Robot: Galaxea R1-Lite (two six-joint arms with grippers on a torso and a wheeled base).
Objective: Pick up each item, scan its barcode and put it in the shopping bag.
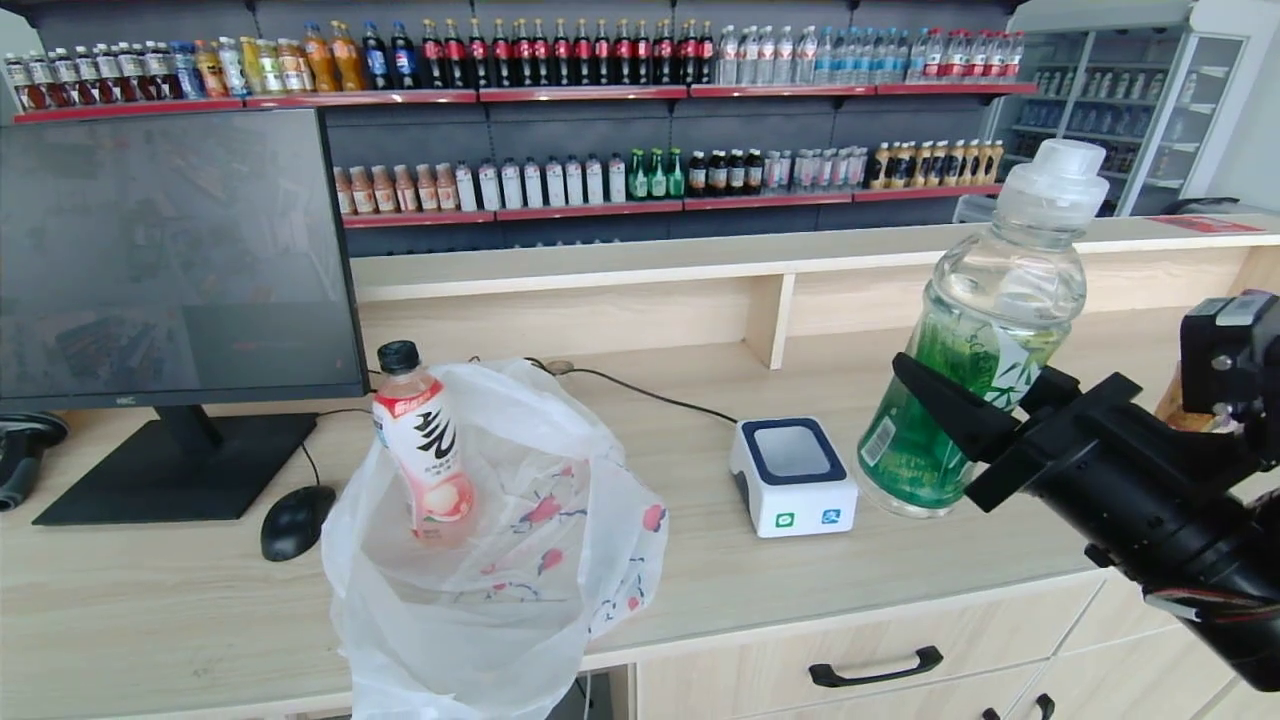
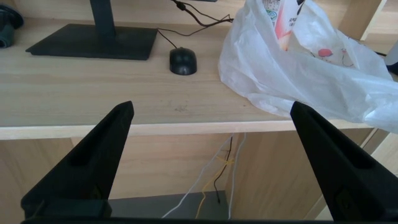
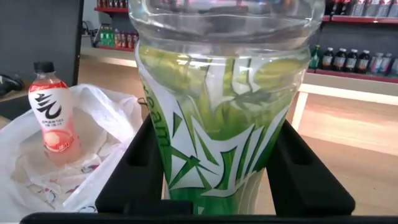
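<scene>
Green-labelled clear drink bottle sits clamped in the right gripper. The jaws are closed onto its lower body, one black finger crossing the front of the label and the other behind it. In the right wrist view the bottle fills the gap of that gripper, with a finger pressed against each side of the label. The bottle leans, its white cap tipped away from the scanner, and its base is just beside the scanner on the side of the robot's right. I cannot tell whether the base touches the wooden counter. A barcode shows low on the label, on the side toward the scanner.

Left of the scanner, the white plastic shopping bag stands open on the counter with a pink bottle upright inside it. A black mouse lies between the bag and the monitor.

The left gripper hangs in front of the counter edge, jaws spread wide and holding nothing, well apart from the bag.
</scene>
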